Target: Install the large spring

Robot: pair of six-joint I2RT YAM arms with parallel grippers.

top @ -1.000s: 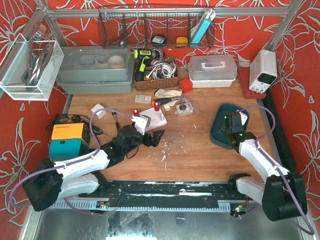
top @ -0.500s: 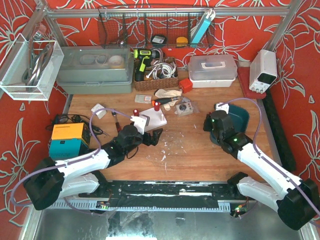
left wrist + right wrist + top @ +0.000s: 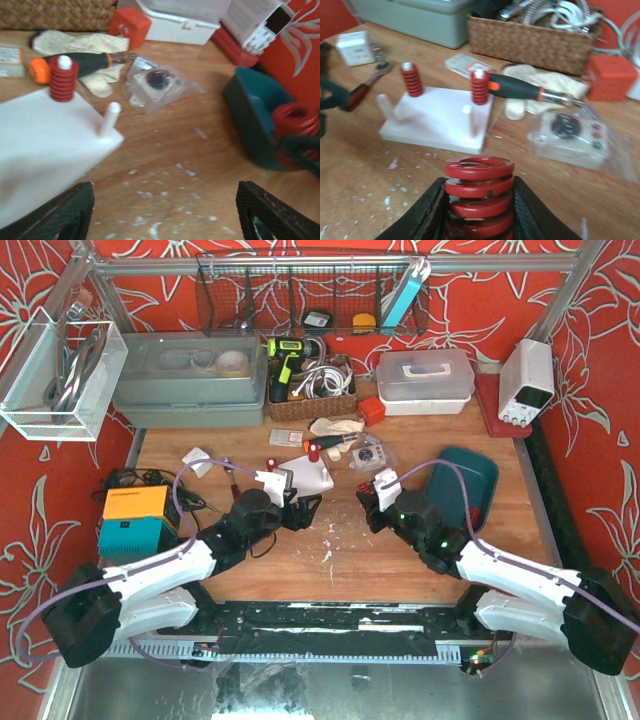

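Note:
My right gripper [image 3: 479,210] is shut on the large red spring [image 3: 479,192] and holds it upright above the table, just right of the white peg plate [image 3: 440,117]. In the top view the right gripper [image 3: 372,502] is between the plate [image 3: 312,478] and the teal tray [image 3: 462,485]. Two small red springs [image 3: 411,80] [image 3: 479,87] sit on the plate's far pegs. Two bare pegs [image 3: 383,105] [image 3: 474,120] stand at its near side. My left gripper [image 3: 165,215] is open and empty, well above the wood beside the plate's corner [image 3: 40,145].
An orange-and-black screwdriver [image 3: 520,90], a glove and a bagged part [image 3: 570,132] lie behind the plate. A wicker basket [image 3: 530,35] and a red cube [image 3: 612,75] stand farther back. A ratchet wrench [image 3: 365,90] lies left of the plate. An orange box [image 3: 135,505] stands at the left edge.
My right arm has swung left from the teal tray to near the white plate, carrying the large spring. The left gripper has shifted slightly left and stays open.

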